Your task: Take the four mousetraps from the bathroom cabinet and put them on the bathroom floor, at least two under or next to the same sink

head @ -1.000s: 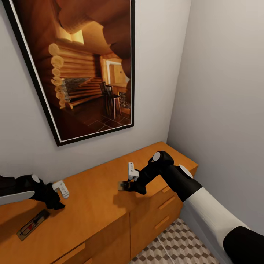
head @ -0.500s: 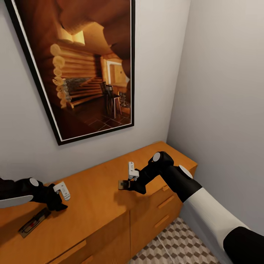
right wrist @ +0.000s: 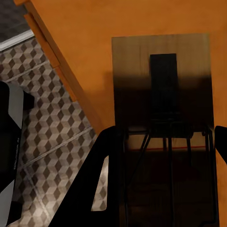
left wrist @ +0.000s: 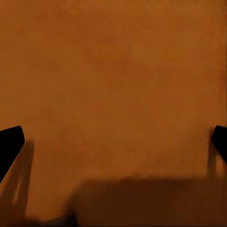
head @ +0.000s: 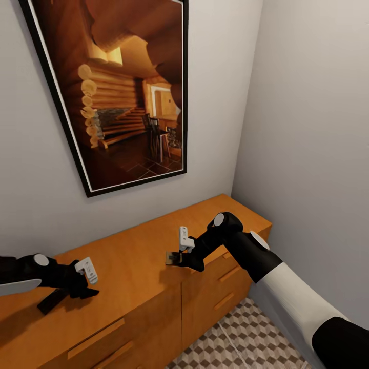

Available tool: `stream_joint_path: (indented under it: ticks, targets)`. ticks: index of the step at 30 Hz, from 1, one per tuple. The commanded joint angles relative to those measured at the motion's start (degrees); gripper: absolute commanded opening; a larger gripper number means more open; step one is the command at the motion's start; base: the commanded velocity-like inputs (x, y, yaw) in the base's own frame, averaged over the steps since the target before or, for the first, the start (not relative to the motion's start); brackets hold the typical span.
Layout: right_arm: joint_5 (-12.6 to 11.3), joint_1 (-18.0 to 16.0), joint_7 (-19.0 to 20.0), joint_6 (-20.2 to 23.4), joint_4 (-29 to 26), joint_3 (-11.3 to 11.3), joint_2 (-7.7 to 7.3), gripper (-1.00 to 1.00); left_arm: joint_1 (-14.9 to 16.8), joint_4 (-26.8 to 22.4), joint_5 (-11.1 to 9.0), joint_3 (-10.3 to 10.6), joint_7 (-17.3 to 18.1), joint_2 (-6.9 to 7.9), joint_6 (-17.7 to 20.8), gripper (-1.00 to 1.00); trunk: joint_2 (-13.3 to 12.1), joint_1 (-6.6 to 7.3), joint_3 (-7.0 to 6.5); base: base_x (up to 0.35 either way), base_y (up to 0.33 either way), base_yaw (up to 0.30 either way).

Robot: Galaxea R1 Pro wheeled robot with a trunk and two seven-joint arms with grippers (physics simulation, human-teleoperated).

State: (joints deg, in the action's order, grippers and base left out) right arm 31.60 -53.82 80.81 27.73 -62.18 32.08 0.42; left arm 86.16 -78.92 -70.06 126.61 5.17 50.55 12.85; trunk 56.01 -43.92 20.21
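Observation:
My right gripper is shut on a mousetrap, a small flat brown slab held just above the top of the orange-brown cabinet, where it casts a shadow. In the right wrist view the mousetrap lies between the gripper's dark fingers, with patterned bathroom floor past the cabinet's edge. Another mousetrap lies dark on the cabinet top beside my left gripper. That left gripper stands open over bare cabinet wood.
A large framed picture of a log interior hangs above the cabinet. A grey side wall closes the corner at the right. Drawer fronts with bar handles face me, and cube-patterned floor shows below.
The camera has shifted a little. My left gripper has come lower and closer to the mousetrap lying on the cabinet. The right gripper still holds its mousetrap in the same place.

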Motion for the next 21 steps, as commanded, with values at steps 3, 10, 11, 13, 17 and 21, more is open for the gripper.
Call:
stream_joint_path:
  ticks: [3, 10, 11, 13, 17, 21]
  targets:
    - [0.21, -0.06, 0.40, 0.72, -0.01, 0.00, 0.07, -1.00, 0.06, -0.02, -0.46, 0.71, 0.22, 0.45, -0.26, 1.00, 0.05, -0.01, 0.09, -0.002, 0.000, 0.000]
    - [0.15, 0.19, -0.05, 0.66, 0.04, 0.08, 0.07, -1.00, 0.06, 2.84, -0.54, 0.63, 0.31, 1.40, -0.44, 1.00, 0.05, -0.01, 0.09, 0.000, 0.000, 0.000]
    - [0.16, 0.24, -0.12, 0.64, 0.04, 0.09, 0.06, -1.00, 0.06, 3.25, -0.53, 0.61, 0.32, 1.40, -0.45, 1.00, 0.05, -0.01, 0.09, 0.000, 0.000, 0.000]
    - [0.22, 0.40, -0.36, 0.60, 0.09, 0.09, 0.04, -1.00, 0.06, 4.50, -0.53, 0.50, 0.35, 1.49, -0.46, 1.00, 0.05, -0.01, 0.09, 0.000, 0.000, 0.000]
    - [0.28, 0.52, -0.57, 0.57, 0.12, 0.09, 0.03, -1.00, 0.07, 5.34, -0.52, 0.36, 0.39, 1.62, -0.46, 1.00, 0.05, -0.01, 0.09, 0.000, 0.000, 0.000]
    - [0.28, 0.55, -0.64, 0.52, 0.13, 0.09, 0.02, -1.00, 0.12, 5.49, -0.52, 0.04, 1.62, 1.54, -0.41, 1.00, 0.05, -0.01, 0.09, 0.000, 0.000, 0.000]
